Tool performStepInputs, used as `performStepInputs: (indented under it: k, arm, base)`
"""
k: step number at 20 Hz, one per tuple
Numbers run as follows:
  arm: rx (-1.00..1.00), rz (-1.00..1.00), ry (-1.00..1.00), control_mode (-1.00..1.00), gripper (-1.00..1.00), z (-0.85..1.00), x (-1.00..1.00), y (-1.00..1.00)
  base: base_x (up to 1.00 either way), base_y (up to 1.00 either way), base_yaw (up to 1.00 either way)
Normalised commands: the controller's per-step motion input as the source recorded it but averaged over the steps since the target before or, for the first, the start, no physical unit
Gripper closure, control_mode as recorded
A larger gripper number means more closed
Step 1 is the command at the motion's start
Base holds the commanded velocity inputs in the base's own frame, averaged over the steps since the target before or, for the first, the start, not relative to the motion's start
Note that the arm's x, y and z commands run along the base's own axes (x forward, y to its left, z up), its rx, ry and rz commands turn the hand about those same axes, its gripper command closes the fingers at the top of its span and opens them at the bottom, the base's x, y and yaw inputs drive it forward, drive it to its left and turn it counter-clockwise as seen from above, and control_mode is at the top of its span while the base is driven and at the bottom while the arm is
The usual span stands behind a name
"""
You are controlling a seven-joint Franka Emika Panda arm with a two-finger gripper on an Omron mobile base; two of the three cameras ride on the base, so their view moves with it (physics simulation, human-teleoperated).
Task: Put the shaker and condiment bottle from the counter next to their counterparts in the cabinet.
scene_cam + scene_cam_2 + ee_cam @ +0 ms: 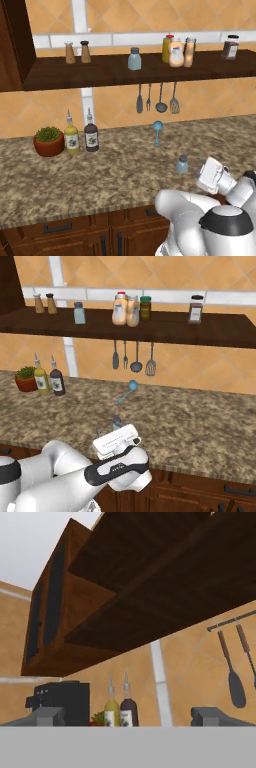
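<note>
Shaker point(182, 164) upright on table point(100, 175) near front edge, cap up (long axis vertical); hand point(128, 716) spread, holding nothing.

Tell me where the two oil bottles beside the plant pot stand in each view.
Left base view: oil bottles on the counter, left of middle.
Right base view: oil bottles at far left, by the wall.
Hand view: oil bottles at bottom centre.
Shared landmark: hanging utensils.
</note>
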Motion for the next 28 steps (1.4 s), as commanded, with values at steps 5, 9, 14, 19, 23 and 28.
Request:
performStepInputs:
  k: [5,9,14,19,23,28]
  arm:
    - [0.0,-0.01,0.08,-1.0,-1.0,-0.02,0.02,-0.14]
    - [0.0,-0.01,0.08,-1.0,-1.0,-0.03,0.0,-0.11]
    - [0.0,-0.01,0.15,-1.0,-1.0,-0.08,0.14,0.0]
    - [0.0,0.0,0.18,-1.0,-1.0,-0.11,0.18,0.0]
    - [0.0,0.0,0.13,-1.0,-1.0,0.0,0.15,0.0]
    - [-0.01,0.0,0.06,-1.0,-1.0,-0.13,0.08,0.0]
  base:
    - [0.0,0.0,0.0]
    - [0.0,0.0,0.0]
    - [0.0,0.0,0.0]
    - [0.0,0.0,0.0]
    - [0.0,0.0,0.0]
    - [0.0,0.0,0.0]
